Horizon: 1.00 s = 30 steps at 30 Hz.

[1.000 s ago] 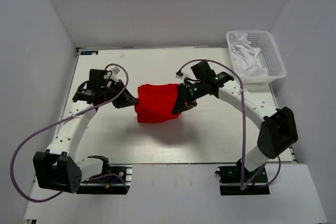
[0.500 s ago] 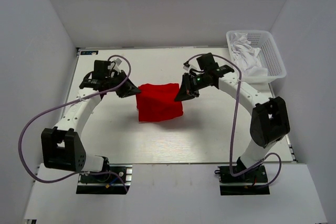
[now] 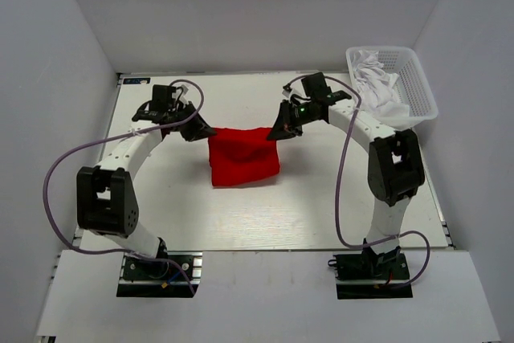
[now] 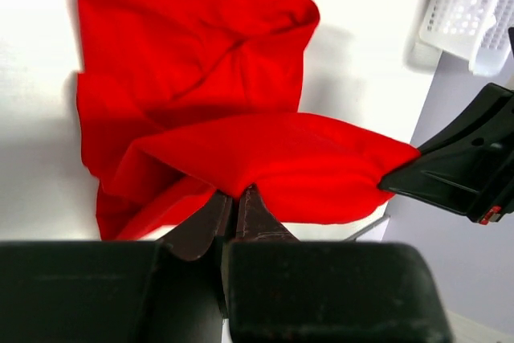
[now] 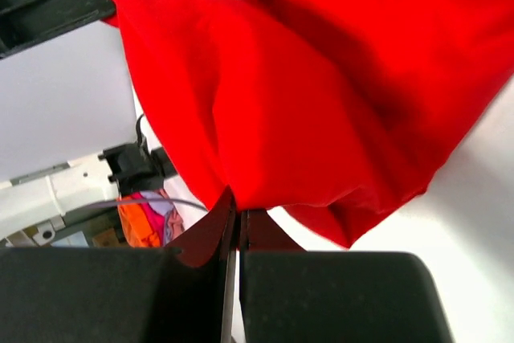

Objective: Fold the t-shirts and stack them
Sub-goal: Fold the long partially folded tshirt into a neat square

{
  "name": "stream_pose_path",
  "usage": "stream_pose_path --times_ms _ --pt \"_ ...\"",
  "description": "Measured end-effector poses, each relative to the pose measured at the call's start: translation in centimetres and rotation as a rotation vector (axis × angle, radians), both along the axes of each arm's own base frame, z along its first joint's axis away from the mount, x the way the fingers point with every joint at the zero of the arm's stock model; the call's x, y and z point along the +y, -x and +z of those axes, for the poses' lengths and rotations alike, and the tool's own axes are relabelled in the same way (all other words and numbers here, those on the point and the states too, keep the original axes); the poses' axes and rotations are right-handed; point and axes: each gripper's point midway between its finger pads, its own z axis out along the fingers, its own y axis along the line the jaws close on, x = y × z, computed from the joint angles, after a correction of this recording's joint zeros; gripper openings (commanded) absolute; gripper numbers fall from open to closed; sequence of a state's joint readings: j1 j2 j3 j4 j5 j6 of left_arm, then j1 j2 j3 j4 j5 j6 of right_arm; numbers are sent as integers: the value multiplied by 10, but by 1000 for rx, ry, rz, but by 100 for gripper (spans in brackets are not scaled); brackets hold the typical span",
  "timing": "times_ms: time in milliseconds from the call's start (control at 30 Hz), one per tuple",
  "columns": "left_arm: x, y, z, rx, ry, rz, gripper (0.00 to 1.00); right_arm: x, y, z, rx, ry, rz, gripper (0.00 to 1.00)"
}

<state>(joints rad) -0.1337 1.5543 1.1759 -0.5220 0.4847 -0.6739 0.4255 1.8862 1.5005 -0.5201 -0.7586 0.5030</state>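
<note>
Red t-shirt (image 3: 243,158) at mid counter (image 3: 321,206), far edge lifted and pulled taut left to right, near part draped down onto the surface. Left hand (image 3: 199,129) pinched shut on the left far corner, right hand (image 3: 279,132) pinched shut on the right far corner, both equally close. Cloth body toward the near side of both hands, so probably the held edge being drawn farward; white t-shirts (image 3: 376,86) heaped in basket (image 3: 419,90), far right, well apart.

the red t-shirt (image 3: 243,157) is soft matt cloth, creased into loose folds. the left gripper (image 4: 235,197) and right gripper (image 5: 238,208) look like hard matt black plastic. the basket (image 3: 420,78) is white plastic lattice. the table (image 3: 321,198) is smooth matt white.
</note>
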Motion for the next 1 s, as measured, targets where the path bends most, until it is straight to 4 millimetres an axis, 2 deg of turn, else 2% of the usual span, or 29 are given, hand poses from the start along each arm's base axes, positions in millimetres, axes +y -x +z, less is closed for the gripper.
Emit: stream_pose_path --times_ms 200,233,267,300,333,400,433,567,733,867,1000 --pt "0 -22 -17 30 -13 21 0 2 -32 -20 9 7 -36 0" --pt "1 -25 -20 35 -20 30 2 2 -37 -22 10 8 -41 1" --pt "2 -28 -23 40 -28 38 12 3 -43 -25 7 9 -47 12" --pt "3 -31 -24 43 -37 48 28 4 -49 -27 5 7 -55 15" --pt "5 -35 -25 43 -45 58 65 5 -56 -29 -4 6 -60 19" --pt "9 -46 -25 40 -66 82 94 8 -68 -33 -10 5 -71 58" --pt "11 -52 -24 37 -77 96 100 10 -75 -34 -22 4 -74 90" --pt "18 -74 -11 5 -107 137 100 11 -102 -33 -80 10 -89 90" --pt "21 -82 4 -43 -123 144 100 3 -104 -24 -131 35 -103 90" --pt "12 -71 6 -74 -94 107 100 -7 -78 -10 -144 38 -102 90" --pt "1 -52 -6 -52 -60 63 100 -7 -45 10 -164 7 -69 90"
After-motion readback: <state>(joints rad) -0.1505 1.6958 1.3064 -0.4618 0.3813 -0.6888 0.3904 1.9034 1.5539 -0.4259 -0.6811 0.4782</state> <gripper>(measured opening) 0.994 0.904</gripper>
